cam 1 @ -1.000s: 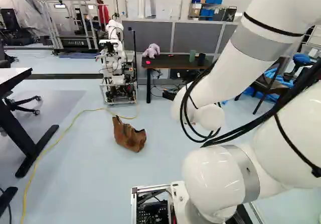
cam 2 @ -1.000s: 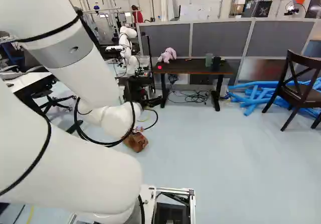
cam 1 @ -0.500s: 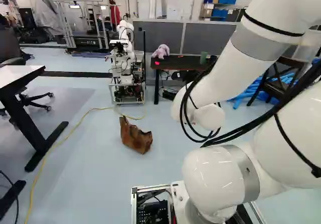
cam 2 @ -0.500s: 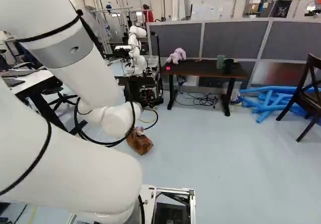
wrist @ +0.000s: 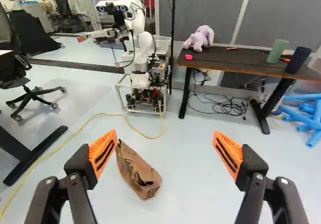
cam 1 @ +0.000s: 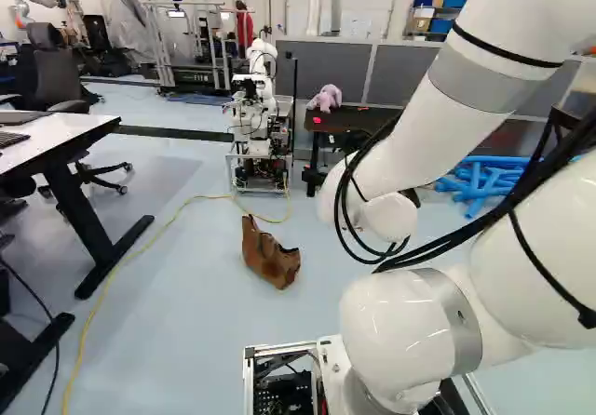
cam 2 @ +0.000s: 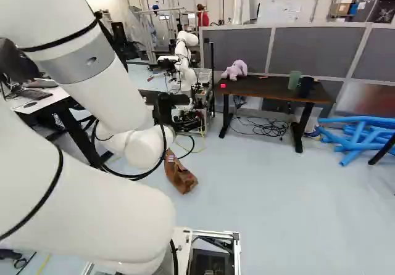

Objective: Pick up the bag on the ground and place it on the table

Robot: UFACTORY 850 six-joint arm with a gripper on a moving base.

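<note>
My gripper (cam 2: pixel 170 156) is mostly hidden behind the white wrist in the right base view, with a bit of orange showing. In the wrist view the gripper (wrist: pixel 164 151) stands wide open, nothing between its orange pads. The brown bag (wrist: pixel 138 171) lies on the floor ahead, nearer one finger and apart from both. In the left base view the bag (cam 1: pixel 270 253) sits left of the arm; in the right base view it shows just past the wrist. The dark-topped table (cam 2: pixel 271 89) stands farther off against grey partitions, bearing a purple plush toy (cam 2: pixel 235 69) and two cups.
Another robot (cam 1: pixel 253 122) stands left of the table, behind the bag. A yellow cable (wrist: pixel 80 126) runs over the floor. A white desk (cam 1: pixel 65 138) and an office chair stand at the left of the left base view. Blue tubes (cam 2: pixel 358 133) lie right of the table.
The base has moved, turning left: the scene slides rightward in both base views, and the table looks larger in the right one. The arm keeps its pose, and the bag stays put on the floor.
</note>
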